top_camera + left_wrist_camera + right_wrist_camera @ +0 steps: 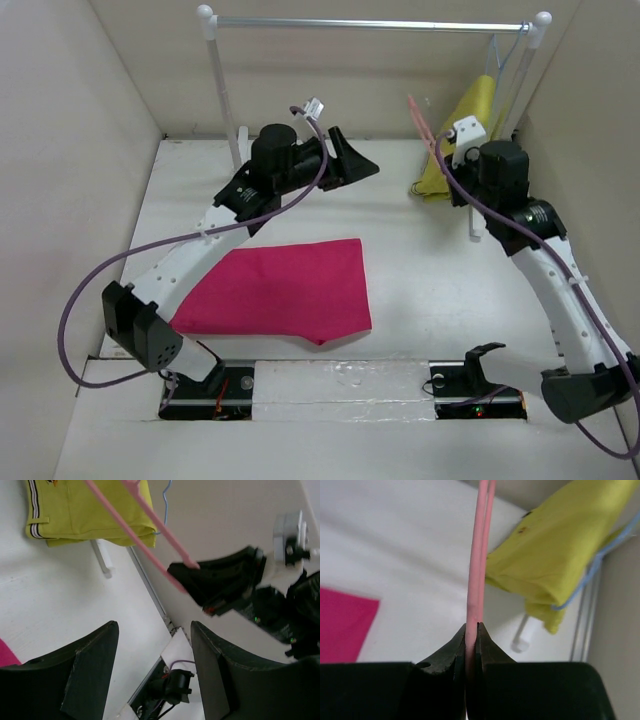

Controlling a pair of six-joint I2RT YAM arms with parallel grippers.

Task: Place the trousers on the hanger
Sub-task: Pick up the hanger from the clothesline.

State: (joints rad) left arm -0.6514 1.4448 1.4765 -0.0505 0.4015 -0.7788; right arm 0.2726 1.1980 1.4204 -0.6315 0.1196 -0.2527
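Far right on the white bench (420, 270), the right pincer (471, 627), arm stretched back, pinches tight on the thin salmon-pink hanger (477, 555); left pincer (152, 630) hovers partly open, empty, beyond the flat magenta-pink cloth trousers (285, 290).

The left arm (190, 262) is covering part of the trousers (290, 290). The hanger (476, 570) is running off the right wrist view's top, hook unseen; the right hand (471, 628) is hiding its lower end.

A robotics lab cell — plain white walls (60, 150) box in a table (420, 290) with a small clothes rail (370, 24).
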